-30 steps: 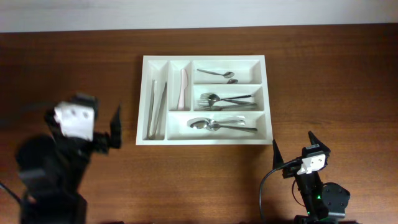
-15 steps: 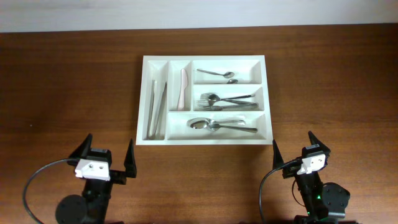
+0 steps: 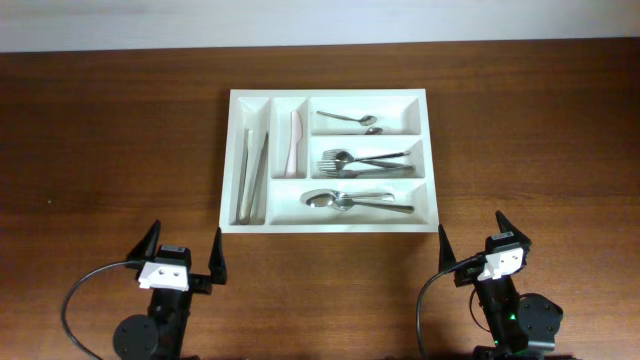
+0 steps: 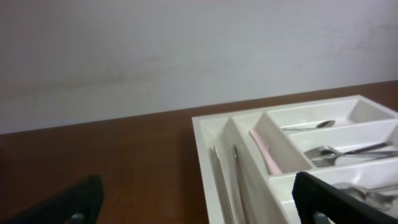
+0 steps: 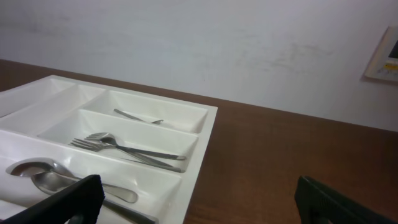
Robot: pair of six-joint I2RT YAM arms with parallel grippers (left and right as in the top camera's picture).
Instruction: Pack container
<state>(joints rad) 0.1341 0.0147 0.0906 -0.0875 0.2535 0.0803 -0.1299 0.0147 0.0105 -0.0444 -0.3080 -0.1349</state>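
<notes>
from overhead we see the container [image 3: 330, 228], a white five-compartment tray, lying flat on the brown table [image 3: 100, 130], toward its far side. its two narrow upright compartments are on the left: the outer one holds tongs [image 3: 250, 175], the inner one a pale pink knife [image 3: 294, 140]. of the three long compartments, the far one holds small spoons [image 3: 345, 118], the middle one forks [image 3: 365, 160], and the near one large spoons [image 3: 345, 200]. the left gripper [image 3: 187, 232] stands near the tray's near left corner, released, its two fingers spread wide. the right gripper [image 3: 470, 225] stands near the near right corner, likewise released and spread. neither touches the tray. in the left wrist view we find dark fingers [image 4: 336, 199] at both lower corners, well apart, with the tray's left part beyond them, below a pale wall [image 4: 186, 50]. in the right wrist view the fingers sit at the lower corners too, well apart, and the tray's right part, with forks and spoons, lies at the left.
</notes>
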